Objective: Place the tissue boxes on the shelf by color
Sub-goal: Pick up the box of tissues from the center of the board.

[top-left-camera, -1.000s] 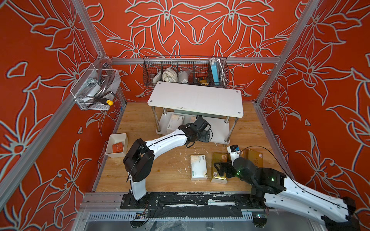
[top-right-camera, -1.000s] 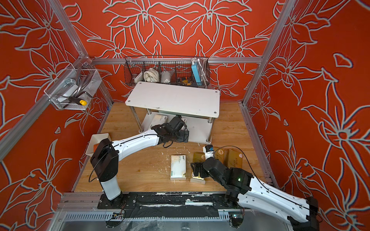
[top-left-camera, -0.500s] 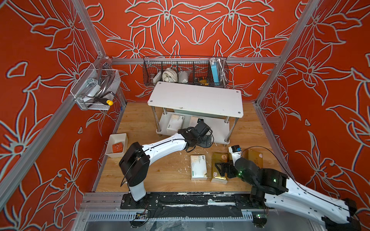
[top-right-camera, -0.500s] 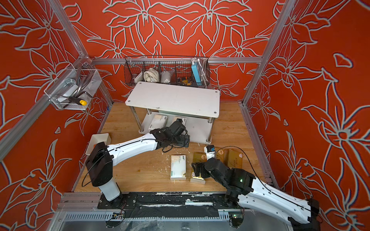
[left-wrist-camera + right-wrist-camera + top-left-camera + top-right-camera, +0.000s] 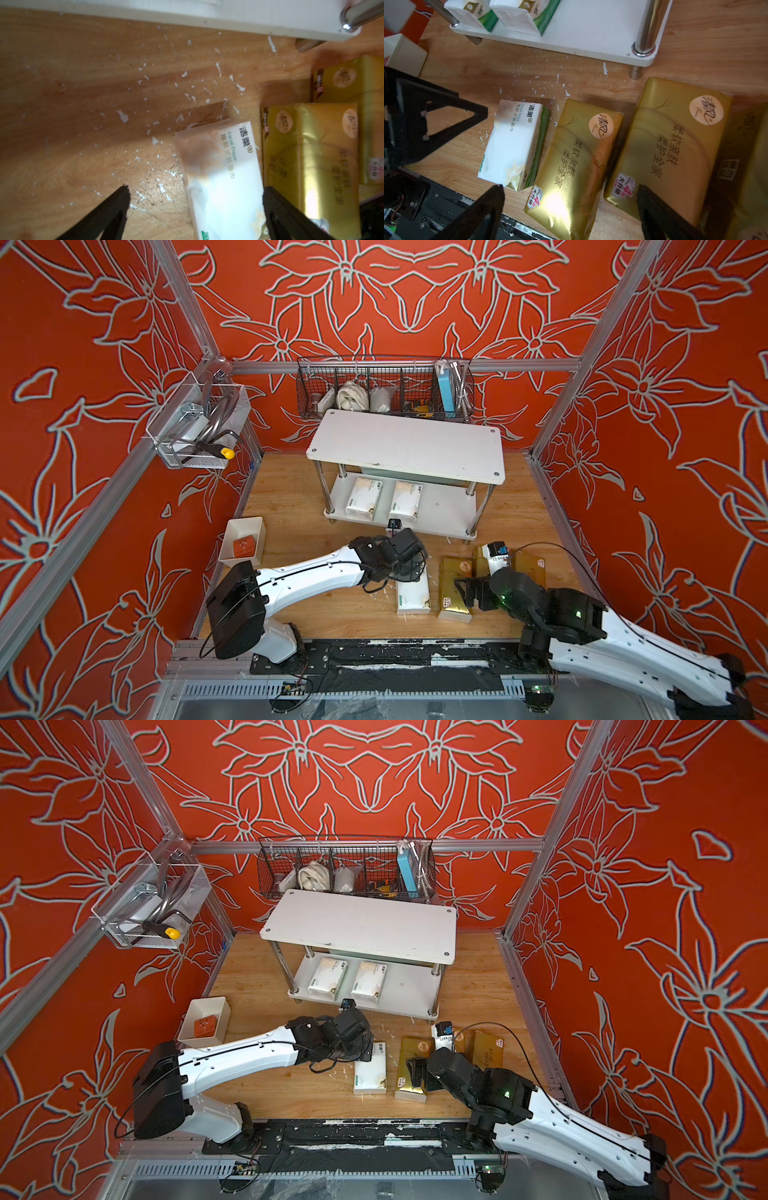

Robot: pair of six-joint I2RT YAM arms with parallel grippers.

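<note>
White tissue pack [image 5: 512,143] lies on the floor beside a gold pack [image 5: 571,158]; its green side shows only in the right wrist view; two white packs [image 5: 363,499] sit on the shelf [image 5: 440,506], lower tier; left gripper [image 5: 196,191] spread wide over the floor pack, tips hidden from above; right gripper [image 5: 570,189] spread too.

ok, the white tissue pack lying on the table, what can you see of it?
The white tissue pack is a soft, film-wrapped brick: white top with a beige patch at the end nearest the shelf, dark and green print, one green long side. It lies flat on the wooden table, long axis toward the shelf, close beside a gold pack; contact unclear. The left claw hangs open over that end, not gripping.
</note>
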